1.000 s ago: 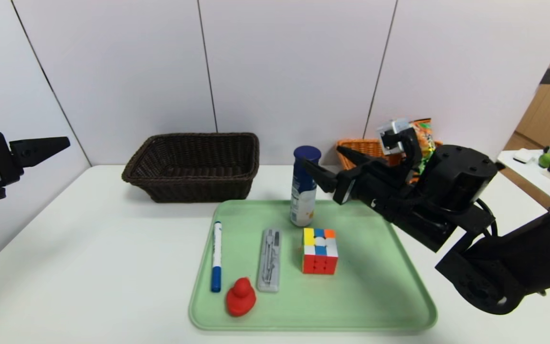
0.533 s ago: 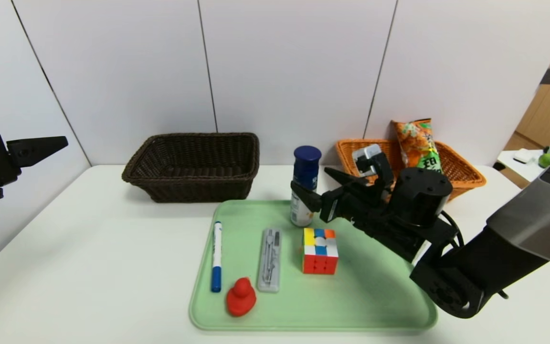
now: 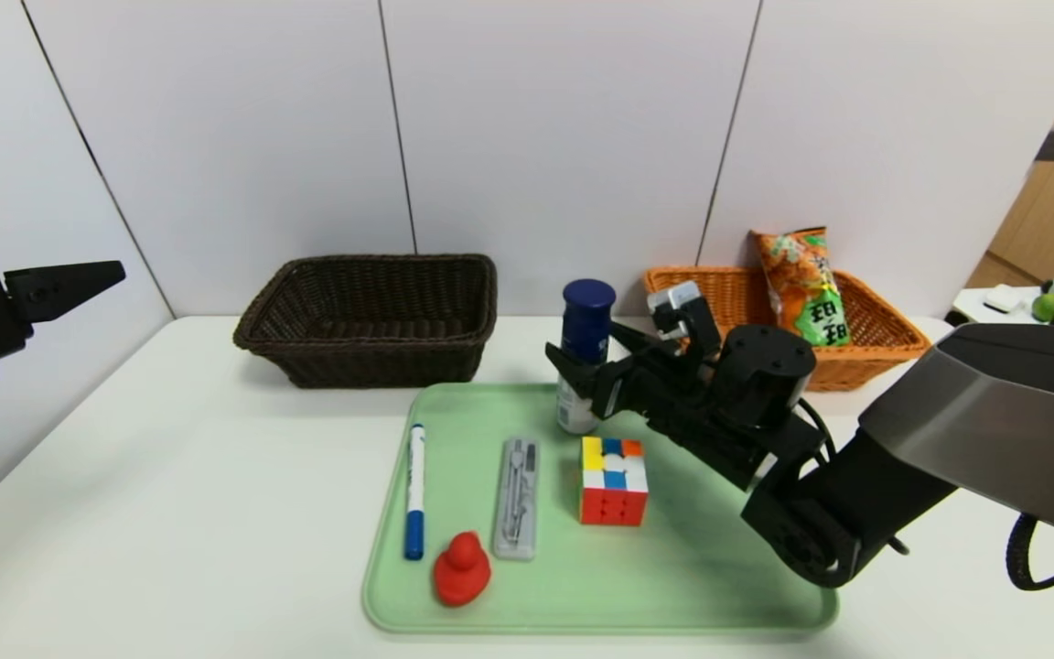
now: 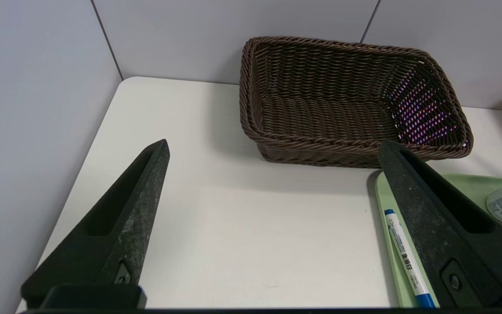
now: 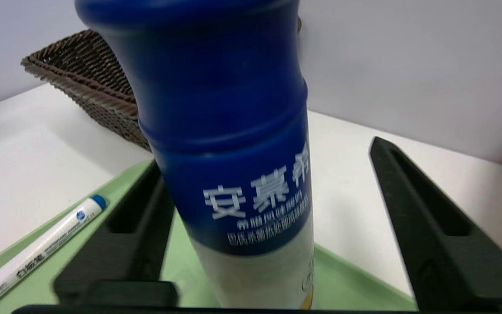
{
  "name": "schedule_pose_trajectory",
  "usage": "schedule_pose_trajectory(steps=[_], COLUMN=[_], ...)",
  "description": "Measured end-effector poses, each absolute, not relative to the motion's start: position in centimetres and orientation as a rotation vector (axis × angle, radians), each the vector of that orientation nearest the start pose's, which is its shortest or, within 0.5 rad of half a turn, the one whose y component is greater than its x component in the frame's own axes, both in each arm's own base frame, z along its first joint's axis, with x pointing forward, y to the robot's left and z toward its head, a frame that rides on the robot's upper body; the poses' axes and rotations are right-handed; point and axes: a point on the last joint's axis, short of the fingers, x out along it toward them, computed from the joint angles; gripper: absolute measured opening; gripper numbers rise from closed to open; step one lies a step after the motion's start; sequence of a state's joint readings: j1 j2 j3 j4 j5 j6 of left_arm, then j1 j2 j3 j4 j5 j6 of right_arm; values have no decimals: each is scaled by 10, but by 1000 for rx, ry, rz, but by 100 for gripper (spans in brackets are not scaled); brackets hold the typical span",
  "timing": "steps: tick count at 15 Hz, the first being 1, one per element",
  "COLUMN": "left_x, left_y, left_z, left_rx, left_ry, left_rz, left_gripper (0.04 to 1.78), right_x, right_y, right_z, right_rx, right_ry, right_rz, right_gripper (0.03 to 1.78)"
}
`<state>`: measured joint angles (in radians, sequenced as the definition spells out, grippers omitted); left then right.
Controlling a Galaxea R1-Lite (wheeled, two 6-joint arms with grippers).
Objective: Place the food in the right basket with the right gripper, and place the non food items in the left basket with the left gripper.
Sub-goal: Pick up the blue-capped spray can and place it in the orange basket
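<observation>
So far only the snack bag (image 3: 801,286) stands in the orange basket (image 3: 884,352). On the green tray (image 3: 719,567), the right gripper (image 3: 593,359) straddles the bottle (image 3: 582,357), jaws still apart; marker (image 3: 414,490), duck (image 3: 461,569), case (image 3: 517,510) and cube (image 3: 614,480) remain. Beyond the tray, the brown basket (image 3: 371,316) is empty, the left gripper (image 3: 65,279) spread.

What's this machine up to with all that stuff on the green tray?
It is sorting things into two baskets. The right gripper has its fingers on either side of the white bottle with a blue cap, which stands upright on the green tray; a gap shows beside one finger, so no firm grip yet. The snack bag already sits in the orange basket. The marker, red duck, grey case and puzzle cube wait on the tray. The left gripper hangs open, off to the side, and the dark basket holds nothing.
</observation>
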<state>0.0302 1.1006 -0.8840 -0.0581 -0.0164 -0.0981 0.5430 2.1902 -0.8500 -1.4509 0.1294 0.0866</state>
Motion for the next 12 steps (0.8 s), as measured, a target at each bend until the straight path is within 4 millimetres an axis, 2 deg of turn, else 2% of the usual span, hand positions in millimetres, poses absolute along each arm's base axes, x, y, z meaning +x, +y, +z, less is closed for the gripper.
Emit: schedule_pose_trajectory(steps=[3,5,10,12], left_x=[151,150,150,150], left_y=[4,4,4,4], left_z=[288,289,289,289], left_rx=[-101,-99,-100,-101], left_ry=[152,150,150,149], left_rz=[20,20,20,19], left_gripper=[169,169,169,169], right_x=[333,333,332,331], right_y=[207,209,209,208], right_z=[97,96,98,108], right_rx=[101,101,104,111], right_ry=[-76,-75,-80,-105], right_rz=[682,686,683,671], right_gripper=[95,81,80,80])
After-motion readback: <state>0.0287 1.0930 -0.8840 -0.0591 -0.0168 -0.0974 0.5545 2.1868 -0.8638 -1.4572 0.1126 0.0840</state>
